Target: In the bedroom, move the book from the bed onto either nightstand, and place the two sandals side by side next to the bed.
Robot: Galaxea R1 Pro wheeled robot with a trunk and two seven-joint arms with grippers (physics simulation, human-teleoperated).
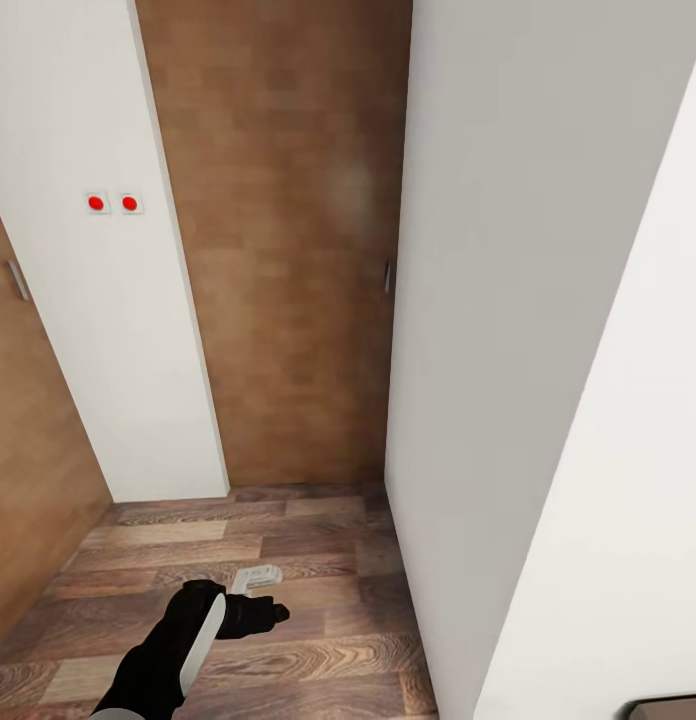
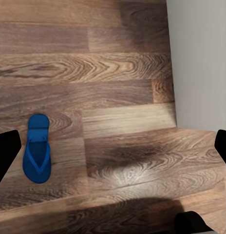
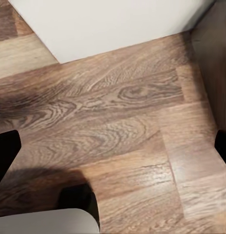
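One bright blue sandal (image 2: 37, 155) lies flat on the wood-plank floor (image 2: 122, 92) in the left wrist view, close to one fingertip (image 2: 6, 158) of my left gripper (image 2: 113, 148). That gripper hangs open above the floor with nothing between its fingers; the head view shows it as a black hand (image 1: 268, 612) low over the planks. My right gripper (image 3: 113, 146) is open too, over bare floor beside a white wall (image 3: 118, 24). The book, the bed, the nightstand and the second sandal are out of view.
I face a narrow corner: a tan wooden door (image 1: 278, 250) with a small handle (image 1: 387, 275) ahead, and another tan door (image 1: 28, 440) at far left. A white panel with two red dots (image 1: 112, 203) stands left. A tall white wall (image 1: 508, 300) rises close on the right.
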